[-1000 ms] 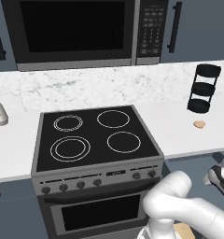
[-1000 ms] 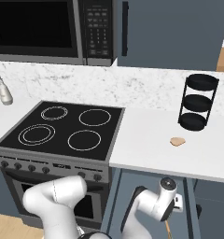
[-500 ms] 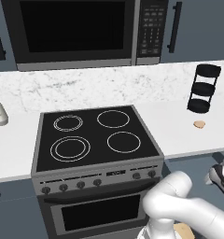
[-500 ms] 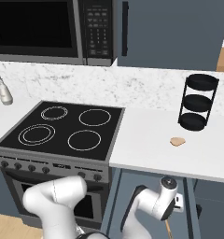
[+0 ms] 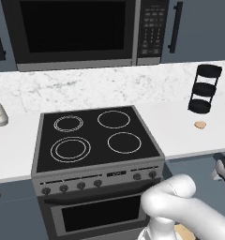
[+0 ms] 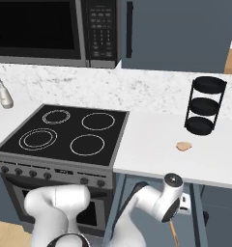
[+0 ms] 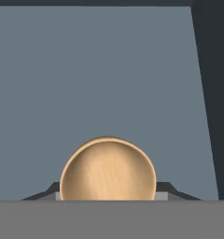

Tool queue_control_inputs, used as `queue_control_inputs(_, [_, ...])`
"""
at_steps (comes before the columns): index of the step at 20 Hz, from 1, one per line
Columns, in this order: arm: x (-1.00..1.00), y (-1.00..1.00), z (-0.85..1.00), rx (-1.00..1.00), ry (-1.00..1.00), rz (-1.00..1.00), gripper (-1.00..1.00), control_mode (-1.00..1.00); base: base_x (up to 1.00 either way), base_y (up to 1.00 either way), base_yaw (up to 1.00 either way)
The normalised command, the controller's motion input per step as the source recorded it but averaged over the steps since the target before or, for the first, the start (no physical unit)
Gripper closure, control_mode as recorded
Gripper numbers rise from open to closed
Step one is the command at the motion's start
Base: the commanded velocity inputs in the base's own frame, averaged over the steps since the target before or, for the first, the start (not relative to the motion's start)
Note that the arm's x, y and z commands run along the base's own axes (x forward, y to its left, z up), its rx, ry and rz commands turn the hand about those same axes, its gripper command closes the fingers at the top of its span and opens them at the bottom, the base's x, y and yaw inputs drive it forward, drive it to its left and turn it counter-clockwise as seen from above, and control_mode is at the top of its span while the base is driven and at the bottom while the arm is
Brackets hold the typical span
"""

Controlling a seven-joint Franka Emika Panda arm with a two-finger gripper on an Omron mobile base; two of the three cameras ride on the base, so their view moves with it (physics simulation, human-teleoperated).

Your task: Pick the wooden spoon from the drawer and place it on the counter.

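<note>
Hand view tells most of the story: the gripper has its two dark tips sitting on either side of the wooden spoon, right at the edges of the round bowl, so I'd call it clamped on the spoon. The bowl faces the camera dead on, and the handle can't be seen from here. Behind it is the flat blue-grey floor of the drawer, so the spoon looks to be down inside it, not lifted out yet.

From the right base view the arm is folded low, with the wrist dipping below the edge of the counter into the open cabinet space beside the stove. A thin tan stick shows just under the wrist there, probably the spoon's handle, but it's too small to be sure.

Grabbing at the bowl makes sense to me as it's the widest part to pinch. Plenty of bare white worktop sits just above, between the stove and the black tiered rack, with a small tan lump nearby to avoid.
</note>
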Motion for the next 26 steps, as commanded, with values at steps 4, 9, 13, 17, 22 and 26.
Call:
queue_control_inputs(4, [-0.49, 0.23, 0.73, -0.05, 0.0, 0.0, 1.0, -1.0, 0.0, 0.0, 0.0])
queue_control_inputs(9, [-0.61, 0.01, 0.8, -0.05, 0.0, 0.0, 1.0, -1.0, 0.0, 0.0, 0.0])
queue_control_inputs(13, [-0.18, 0.0, 0.9, -0.01, 0.0, 0.02, 1.0, -1.0, 0.0, 0.0, 0.0])
queue_control_inputs(17, [-0.04, 0.08, 0.91, 0.0, 0.0, 0.05, 1.0, -1.0, 0.0, 0.0, 0.0])
queue_control_inputs(22, [0.35, 0.25, 0.48, 0.0, 0.0, 0.17, 1.0, -1.0, 0.0, 0.0, 0.0])
queue_control_inputs(26, [0.66, 0.11, 0.37, 0.0, 0.0, 0.21, 1.0, -1.0, 0.0, 0.0, 0.0])
